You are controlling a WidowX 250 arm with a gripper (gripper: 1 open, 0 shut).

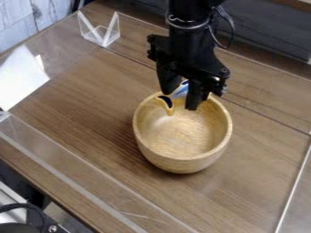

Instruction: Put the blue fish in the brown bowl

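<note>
The brown bowl (144,133) sits upright on the wooden table, a little right of centre. My gripper (181,98) hangs straight down over the bowl's far rim, fingertips just above the hollow. It is shut on the blue fish (181,91), of which only a bit of blue and a tan fin show between the black fingers. The fish hangs over the inside of the bowl without touching the wood.
A clear plastic stand (100,28) is at the back left, and a white sheet (17,78) lies at the left edge. The table's front edge (73,187) runs diagonally across the lower left, and a dark wall borders the back right.
</note>
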